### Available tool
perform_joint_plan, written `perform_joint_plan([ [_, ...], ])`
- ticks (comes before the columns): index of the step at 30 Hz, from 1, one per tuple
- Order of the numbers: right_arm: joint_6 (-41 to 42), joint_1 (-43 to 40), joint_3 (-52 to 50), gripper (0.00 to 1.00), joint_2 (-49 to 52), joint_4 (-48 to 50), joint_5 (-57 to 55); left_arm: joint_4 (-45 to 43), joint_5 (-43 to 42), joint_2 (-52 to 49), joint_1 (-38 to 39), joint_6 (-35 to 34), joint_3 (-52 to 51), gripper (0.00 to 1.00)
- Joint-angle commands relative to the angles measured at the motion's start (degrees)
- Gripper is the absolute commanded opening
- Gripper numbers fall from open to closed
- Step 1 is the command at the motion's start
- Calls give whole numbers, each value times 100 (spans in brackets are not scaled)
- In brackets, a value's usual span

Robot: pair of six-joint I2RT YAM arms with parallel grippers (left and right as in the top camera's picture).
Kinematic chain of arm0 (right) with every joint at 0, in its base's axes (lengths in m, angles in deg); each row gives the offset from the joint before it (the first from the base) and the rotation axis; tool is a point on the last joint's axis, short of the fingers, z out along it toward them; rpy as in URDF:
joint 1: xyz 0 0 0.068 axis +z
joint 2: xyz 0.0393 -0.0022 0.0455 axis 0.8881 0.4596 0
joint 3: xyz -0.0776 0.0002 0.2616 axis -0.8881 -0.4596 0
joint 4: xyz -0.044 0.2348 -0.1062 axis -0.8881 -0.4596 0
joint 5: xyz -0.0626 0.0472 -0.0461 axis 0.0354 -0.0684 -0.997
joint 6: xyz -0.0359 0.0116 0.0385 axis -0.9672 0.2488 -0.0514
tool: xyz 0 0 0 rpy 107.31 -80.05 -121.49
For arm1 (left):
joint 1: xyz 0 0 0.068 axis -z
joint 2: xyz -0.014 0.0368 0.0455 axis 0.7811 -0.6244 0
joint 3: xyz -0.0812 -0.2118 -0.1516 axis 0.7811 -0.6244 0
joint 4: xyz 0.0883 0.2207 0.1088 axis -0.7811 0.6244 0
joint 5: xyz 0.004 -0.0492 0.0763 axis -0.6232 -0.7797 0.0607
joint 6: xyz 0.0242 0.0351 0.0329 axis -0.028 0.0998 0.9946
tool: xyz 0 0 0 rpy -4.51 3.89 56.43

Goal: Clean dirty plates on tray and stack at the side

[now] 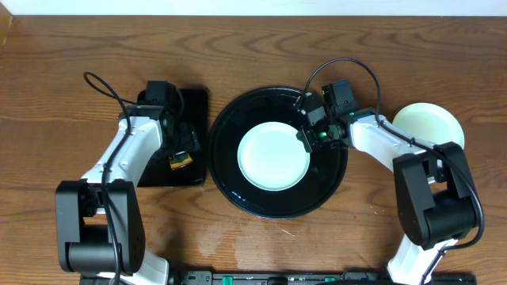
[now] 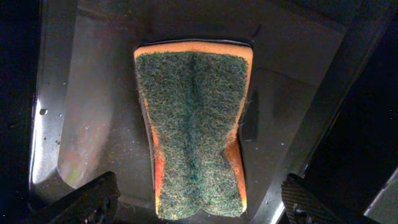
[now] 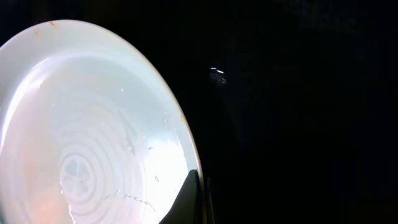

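Plate (image 1: 273, 156), smooth pale mint, lies centred on the glossy black tray (image 1: 238, 194), with the right gripper (image 1: 309, 136) closed at its rim, seemingly pinching it. Wiping looks next: the left gripper (image 2: 202, 198), spread wide and empty, hangs over the coarse green-topped orange sponge (image 2: 194, 124) and must close on its soft sides.
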Motion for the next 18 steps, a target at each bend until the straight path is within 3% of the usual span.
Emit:
perform_joint_plan([
  [1, 105, 7, 28, 1, -479, 17, -61, -2, -33, -28, -15, 50, -22, 85],
  [12, 90, 162, 28, 1, -1499, -72, -686, -2, -33, -28, -15, 50, -22, 85],
  [18, 4, 356, 28, 1, -1816, -133, -1561, -2, -33, -28, -15, 50, -22, 85],
])
